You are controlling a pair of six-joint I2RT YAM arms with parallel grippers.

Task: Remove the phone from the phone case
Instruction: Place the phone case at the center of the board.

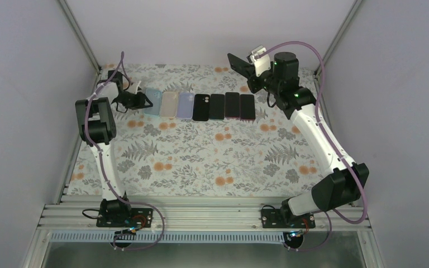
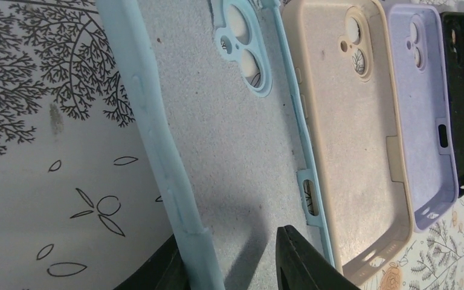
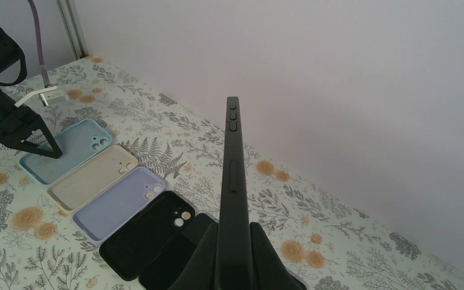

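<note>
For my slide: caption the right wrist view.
Right gripper grips a phone edge-on; cases lie in a row on the table.

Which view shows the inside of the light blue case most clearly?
Left wrist: the light blue case fills it, lining and lens cutout plain. Top external shows it tiny; right wrist whole but distant.

Nearer the arm bases than the light blue case (image 1: 153,101), the floral cloth (image 1: 201,162) lies bare and wide, with room for either arm. Right of that case, the beige case (image 1: 169,104), lilac case (image 1: 185,105), black case (image 1: 201,107) and three dark phones (image 1: 232,105) lie edge to edge. At its left edge the left gripper (image 1: 138,101) straddles its wall, jaws apart. High to its far right, the right gripper (image 3: 234,241) clamps a black phone (image 3: 233,169) on edge.
</note>
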